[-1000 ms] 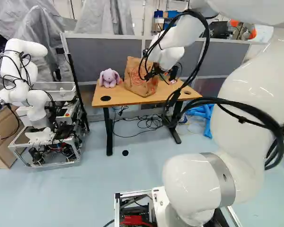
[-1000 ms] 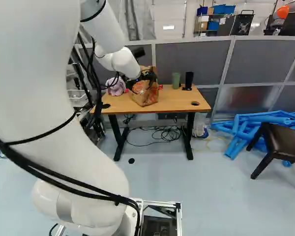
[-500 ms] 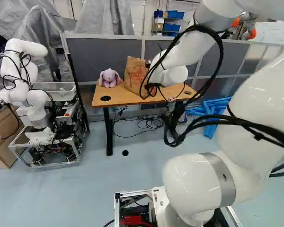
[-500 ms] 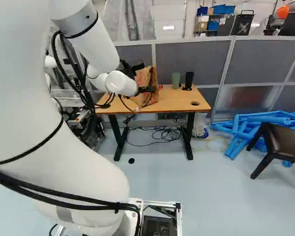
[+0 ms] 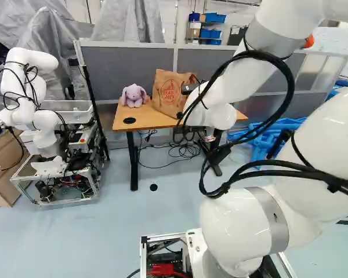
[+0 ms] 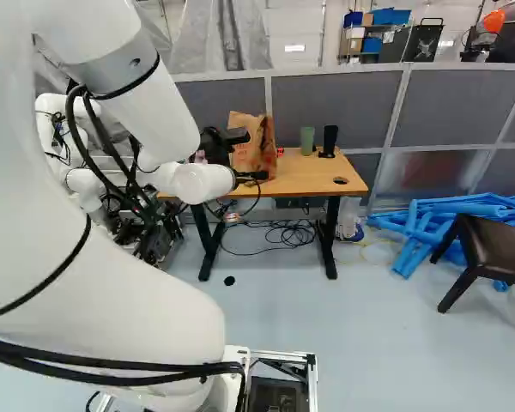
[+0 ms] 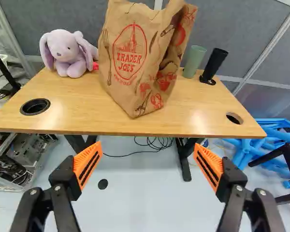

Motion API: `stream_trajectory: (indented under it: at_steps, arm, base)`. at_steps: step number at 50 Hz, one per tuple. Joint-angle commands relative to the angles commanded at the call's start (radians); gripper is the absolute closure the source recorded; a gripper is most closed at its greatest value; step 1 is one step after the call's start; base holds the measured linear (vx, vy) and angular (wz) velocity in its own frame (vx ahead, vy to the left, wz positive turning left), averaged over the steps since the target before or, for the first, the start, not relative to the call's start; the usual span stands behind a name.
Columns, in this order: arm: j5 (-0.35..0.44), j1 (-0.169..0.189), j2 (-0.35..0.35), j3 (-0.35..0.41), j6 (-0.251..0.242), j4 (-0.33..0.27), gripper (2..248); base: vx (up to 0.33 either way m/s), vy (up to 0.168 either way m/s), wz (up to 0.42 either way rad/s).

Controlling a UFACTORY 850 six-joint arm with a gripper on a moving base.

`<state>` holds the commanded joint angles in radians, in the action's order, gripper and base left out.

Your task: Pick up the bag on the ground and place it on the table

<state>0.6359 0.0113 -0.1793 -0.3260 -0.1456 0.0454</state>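
Paper bag (image 7: 130,87), brown w/ red print, upright on worktop (image 7: 67,113). Tool (image 6: 254,176) released: two fingers with orange pads (image 7: 87,165) wide apart, nothing gripped, bag ahead of them and clear of both. Purple plush bunny (image 7: 70,60) sits just beside bag, small red item (image 7: 95,65) by it. Other side of bag: green cup (image 7: 194,62), then black cup (image 7: 215,65) next to it, both upright. Grey partition (image 6: 343,107) behind worktop. Black cables (image 6: 290,236) lie tangled on floor under worktop, small black disc (image 7: 103,184) on floor nearby. Blue tubes (image 6: 451,210) piled on floor, dark chair (image 6: 498,245) in front of them at right of right base view. Another robot (image 5: 46,127) at left of left base view, cardboard box (image 5: 6,162) beside it.
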Motion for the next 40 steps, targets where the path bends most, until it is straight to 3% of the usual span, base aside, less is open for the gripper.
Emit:
stream_trajectory:
  at_steps: [40]
  arm:
    - [0.201,-0.01,-0.085,0.203,0.124,-0.039,3]
  base:
    - [0.0,0.0,0.0]
